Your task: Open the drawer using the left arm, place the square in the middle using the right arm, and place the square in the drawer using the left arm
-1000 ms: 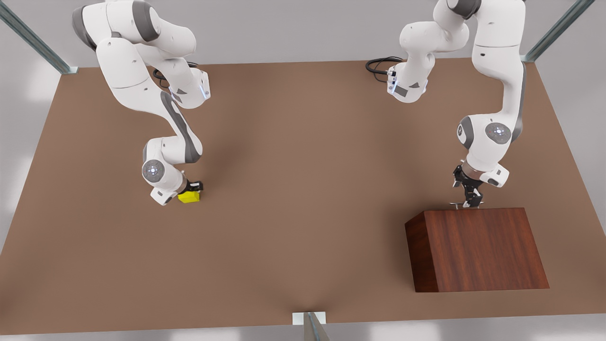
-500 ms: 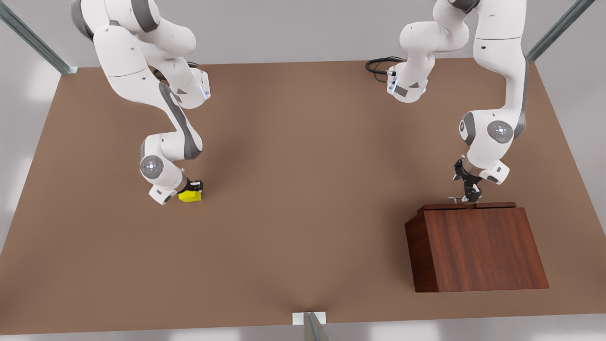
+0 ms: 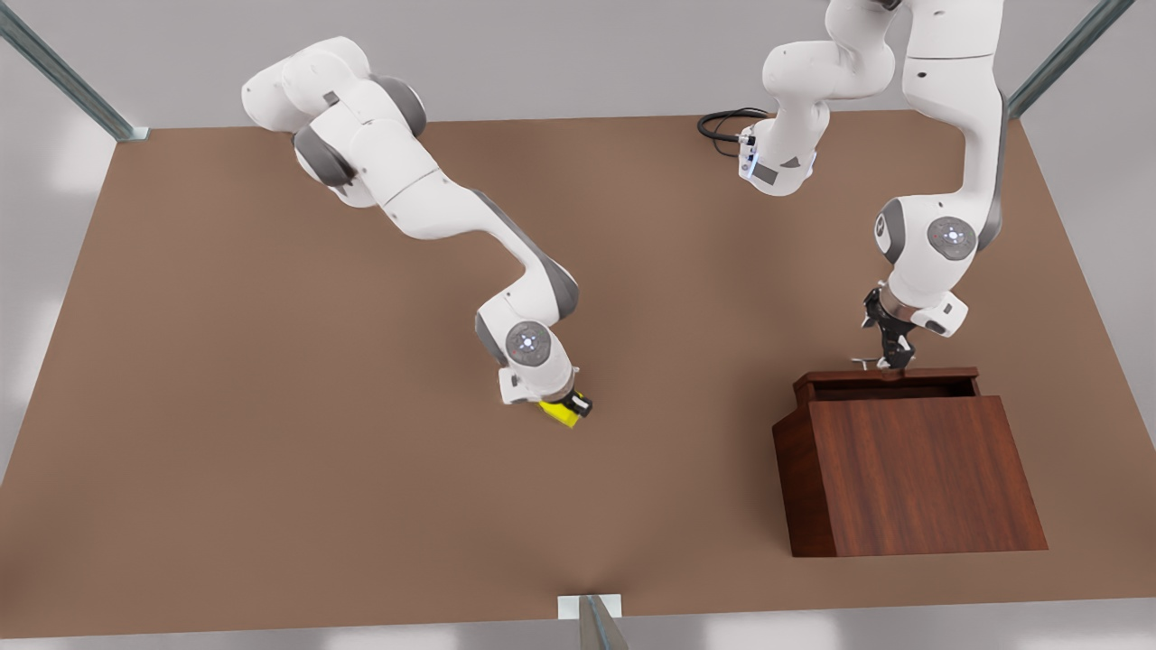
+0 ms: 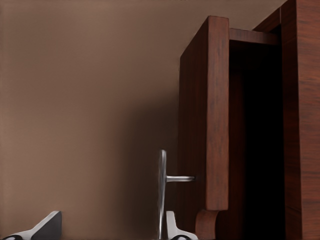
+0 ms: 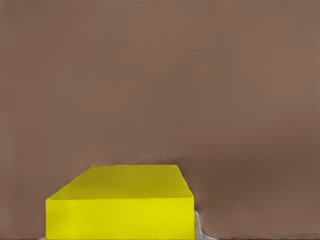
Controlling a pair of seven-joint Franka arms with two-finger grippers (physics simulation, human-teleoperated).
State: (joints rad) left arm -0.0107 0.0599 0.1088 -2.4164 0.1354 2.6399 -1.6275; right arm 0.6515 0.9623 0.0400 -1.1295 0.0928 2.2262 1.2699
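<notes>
One square (image 3: 560, 413), one drawer (image 3: 885, 384)

Hidden/cropped only:

- Right gripper (image 3: 571, 408): fingers mostly masked by the wrist and the yellow cube (image 3: 560, 413) in the front view. In the right wrist view the cube (image 5: 122, 202) is cut by the frame edge at 6 o'clock, with just a sliver of fingertip (image 5: 198, 227) showing.
- Left gripper (image 3: 892, 359): too small in the front view to read the finger gap at the handle (image 3: 865, 363). In the left wrist view both fingertips (image 4: 172, 227) are cropped, and the handle (image 4: 162, 192) runs off the frame.
- Drawer (image 3: 885, 381) interior: dark, contents unreadable; cabinet (image 4: 302, 120) cut off at 3 o'clock.
</notes>
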